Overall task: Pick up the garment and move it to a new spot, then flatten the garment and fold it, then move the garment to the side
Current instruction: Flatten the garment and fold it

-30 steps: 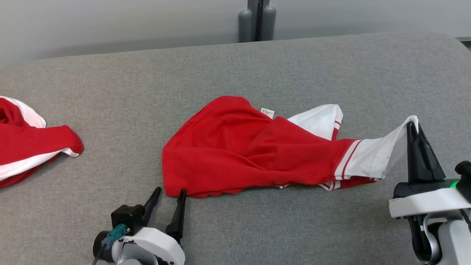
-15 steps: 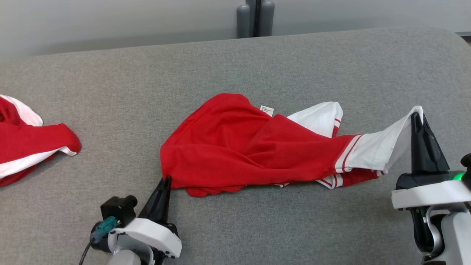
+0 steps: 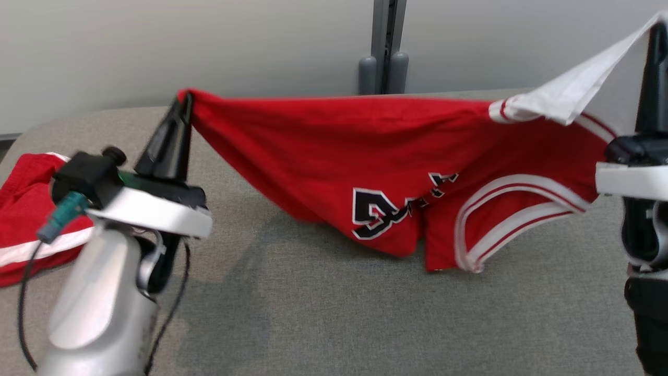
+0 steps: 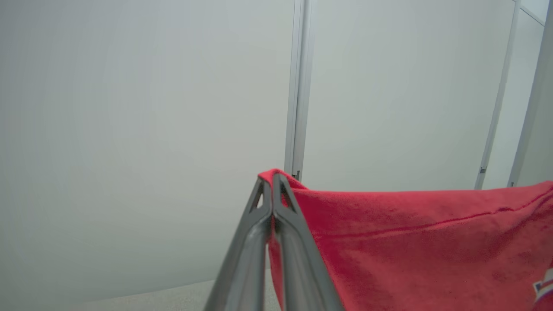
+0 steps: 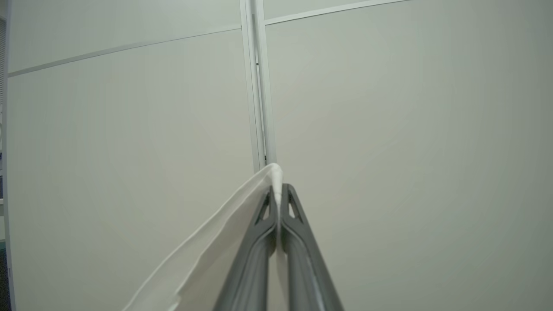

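At the far left I see a second red-and-white garment point(image 3: 23, 219) lying crumpled on the grey tabletop point(image 3: 339, 318), partly behind my left arm. Just right of it, my left hand point(image 3: 185, 100) is raised above the tabletop with its fingers pointing up. They are pressed together, pinching a red corner of the garment point(image 3: 323, 151). The left wrist view confirms it: the two fingers meet at the tips with the red cloth caught between them, and the fabric runs off to the right of that view.

From that corner the garment is held up and stretched sideways between both hands, its top edge nearly level in front of the pale wall point(image 3: 209, 47) and the grey post point(image 3: 385, 52). The red body sags in the middle and shows a black number with a white outline point(image 3: 377, 213). To the right of the number hang curved white-and-red trim bands point(image 3: 514, 209). The lowest folds come down close to the tabletop, and I cannot tell whether they touch it.

At the top right edge, my right hand point(image 3: 657, 31) is also raised with its fingers closed. It pinches the garment's white corner, which drapes down and to the left from the fingertips.
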